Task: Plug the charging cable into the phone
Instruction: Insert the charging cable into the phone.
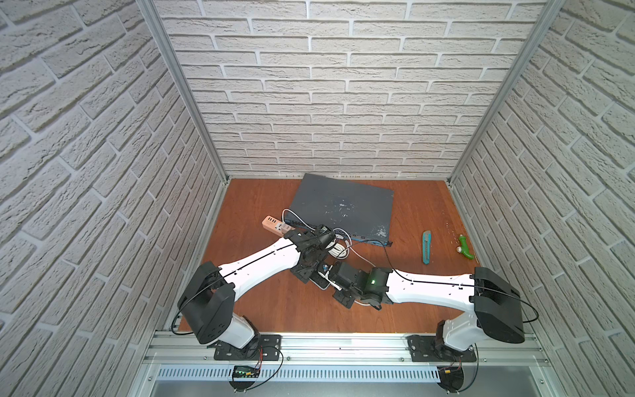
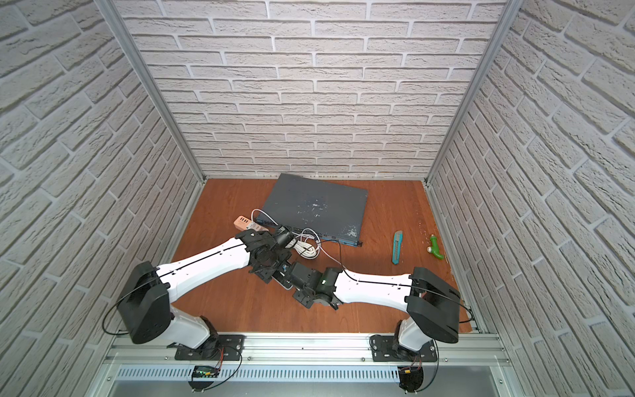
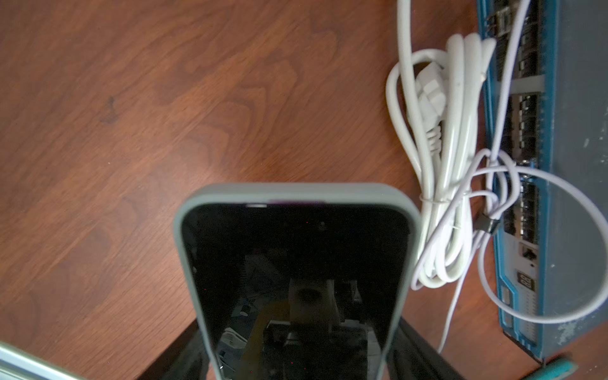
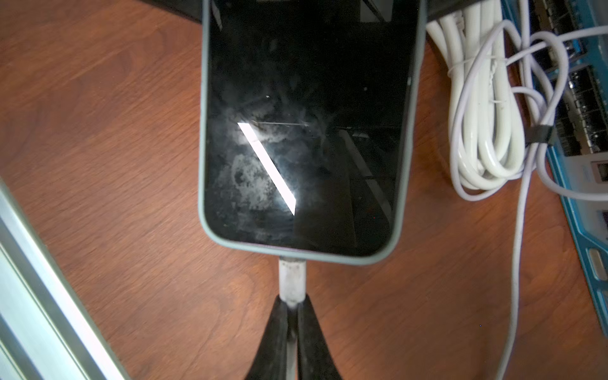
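Observation:
The phone [image 4: 302, 131], black-screened in a pale grey-green case, is held tilted above the wooden table; only a sliver of it [image 1: 318, 282] shows between the two wrists in a top view. My left gripper [image 3: 297, 348] is shut on the phone [image 3: 296, 263], one black finger on each long side. My right gripper [image 4: 292, 301] is shut on the white connector of the charging cable [image 4: 292, 279], whose tip meets the middle of the phone's bottom edge. From there the thin cable [image 4: 518, 246] trails off to loose loops by the coiled cord.
A big grey flat box [image 1: 340, 209] lies at the back, a salmon power strip [image 1: 275, 225] to its left, with its thick white coiled cord [image 3: 441, 148] close beside the phone. A teal box cutter [image 1: 426, 247] and a green toy [image 1: 464, 246] lie to the right.

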You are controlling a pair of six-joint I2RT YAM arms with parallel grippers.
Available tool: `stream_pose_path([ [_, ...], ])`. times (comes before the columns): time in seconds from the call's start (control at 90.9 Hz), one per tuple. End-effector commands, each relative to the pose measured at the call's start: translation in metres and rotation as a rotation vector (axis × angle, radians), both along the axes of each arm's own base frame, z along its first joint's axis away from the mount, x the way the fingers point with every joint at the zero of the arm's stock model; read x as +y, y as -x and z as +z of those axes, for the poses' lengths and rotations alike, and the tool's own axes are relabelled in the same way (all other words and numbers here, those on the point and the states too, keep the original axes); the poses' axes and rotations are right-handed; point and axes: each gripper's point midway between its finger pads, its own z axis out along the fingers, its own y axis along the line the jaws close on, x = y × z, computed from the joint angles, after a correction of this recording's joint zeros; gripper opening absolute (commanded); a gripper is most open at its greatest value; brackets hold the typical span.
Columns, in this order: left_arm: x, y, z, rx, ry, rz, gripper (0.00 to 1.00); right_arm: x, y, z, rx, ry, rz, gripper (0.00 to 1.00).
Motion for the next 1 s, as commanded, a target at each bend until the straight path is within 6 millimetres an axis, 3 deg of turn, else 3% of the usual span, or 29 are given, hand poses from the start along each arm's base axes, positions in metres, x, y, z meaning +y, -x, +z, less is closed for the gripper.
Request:
stream_pose_path([
  [0.0,-0.0092,0.0066,0.0034,0.005,0.060,0.025,0.00,0.0278,-0.0174,0.0444,-0.094,-0.202,-0.035,0.03],
  [0.99,-0.0056,0.0082,0.0057,-0.006,0.060,0.025,0.00,0.0264,-0.0182,0.0403,-0.096,-0.178,-0.033,0.03],
])
